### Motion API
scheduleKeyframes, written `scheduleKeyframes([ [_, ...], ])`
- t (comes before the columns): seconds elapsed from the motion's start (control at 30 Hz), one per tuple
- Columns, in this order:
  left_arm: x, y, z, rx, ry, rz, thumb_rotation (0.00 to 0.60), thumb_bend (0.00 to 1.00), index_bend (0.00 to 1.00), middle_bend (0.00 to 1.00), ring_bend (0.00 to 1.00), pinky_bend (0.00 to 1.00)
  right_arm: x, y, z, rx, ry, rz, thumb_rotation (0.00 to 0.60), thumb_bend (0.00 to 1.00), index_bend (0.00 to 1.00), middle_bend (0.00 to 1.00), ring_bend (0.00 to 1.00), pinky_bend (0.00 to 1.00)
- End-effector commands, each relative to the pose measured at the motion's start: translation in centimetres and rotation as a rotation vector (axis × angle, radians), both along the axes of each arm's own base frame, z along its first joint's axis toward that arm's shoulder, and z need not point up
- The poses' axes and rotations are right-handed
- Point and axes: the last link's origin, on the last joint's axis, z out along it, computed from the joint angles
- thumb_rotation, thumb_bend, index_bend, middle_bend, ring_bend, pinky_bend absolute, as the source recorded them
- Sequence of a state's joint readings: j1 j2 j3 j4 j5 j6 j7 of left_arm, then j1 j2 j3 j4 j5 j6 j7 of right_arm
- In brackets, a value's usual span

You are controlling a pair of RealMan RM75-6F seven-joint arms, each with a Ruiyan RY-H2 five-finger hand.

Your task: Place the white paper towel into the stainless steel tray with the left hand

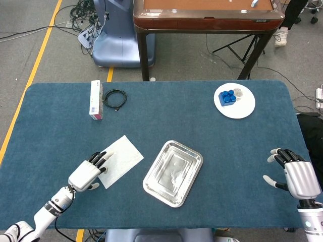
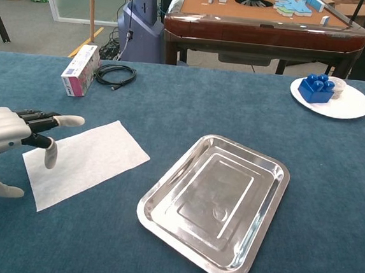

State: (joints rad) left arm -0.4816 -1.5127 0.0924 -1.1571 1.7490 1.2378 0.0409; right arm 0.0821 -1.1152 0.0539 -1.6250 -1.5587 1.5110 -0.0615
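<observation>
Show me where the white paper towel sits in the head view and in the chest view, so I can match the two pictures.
Head view: the white paper towel lies lower left of centre, flat on the blue table, with the left hand over its near corner.
Chest view: the paper towel lies at lower left, with the left hand over its left edge.
Shared landmark: the stainless steel tray lies just right of the towel in both.
</observation>
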Motion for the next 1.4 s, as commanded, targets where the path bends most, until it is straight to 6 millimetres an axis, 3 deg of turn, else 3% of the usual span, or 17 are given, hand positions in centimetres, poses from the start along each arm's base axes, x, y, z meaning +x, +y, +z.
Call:
scheduleKeyframes([
  [0.03, -0.1, 0.0, -0.1, -0.002, 0.006, 0.001, 0.6, 0.11, 0.47, 0.0, 0.0, 0.09, 0.0, 0.0, 0.0, 0.0, 0.0, 0.0, 0.6, 0.09, 0.45, 0.34, 0.27, 0.43],
  [1.4, -0.1, -0.2, -1.2, -0.019, 0.04, 0.001, 0.6, 0.11, 0.5, 0.0, 0.0, 0.09, -0.1, -0.1, -0.1, 0.009, 0.002, -0.01, 0.6, 0.09, 0.45, 0.34, 0.27, 0.43],
])
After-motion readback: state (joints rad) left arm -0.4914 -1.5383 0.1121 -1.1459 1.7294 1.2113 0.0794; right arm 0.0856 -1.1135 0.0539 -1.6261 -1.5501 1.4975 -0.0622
